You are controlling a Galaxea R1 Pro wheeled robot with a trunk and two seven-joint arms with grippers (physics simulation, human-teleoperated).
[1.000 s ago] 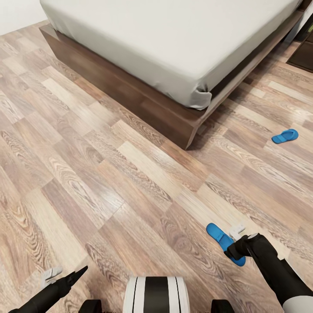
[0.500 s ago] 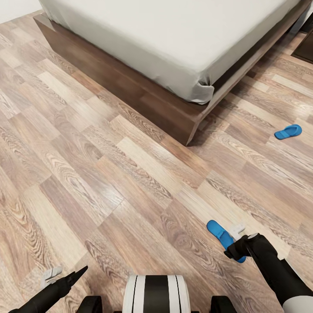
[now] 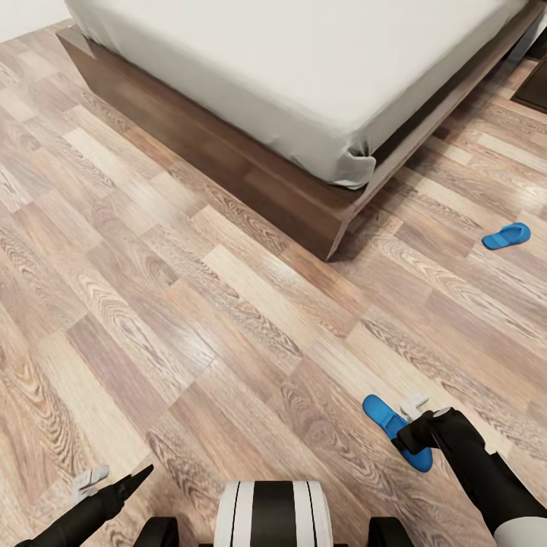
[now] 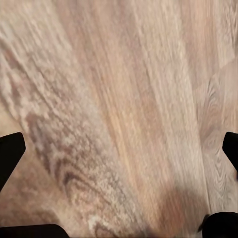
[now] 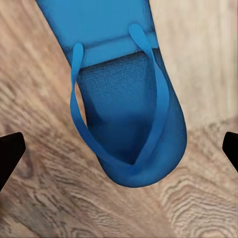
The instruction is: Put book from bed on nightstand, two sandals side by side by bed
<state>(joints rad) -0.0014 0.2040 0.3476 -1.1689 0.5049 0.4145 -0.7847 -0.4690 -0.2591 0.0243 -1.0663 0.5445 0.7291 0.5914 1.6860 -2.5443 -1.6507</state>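
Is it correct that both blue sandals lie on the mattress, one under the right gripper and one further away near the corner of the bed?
Not quite. Both blue sandals lie on the wood-plank floor, not on the mattress. The head view shows one sandal under the right gripper and the other sandal further away, beyond the corner of the bed.
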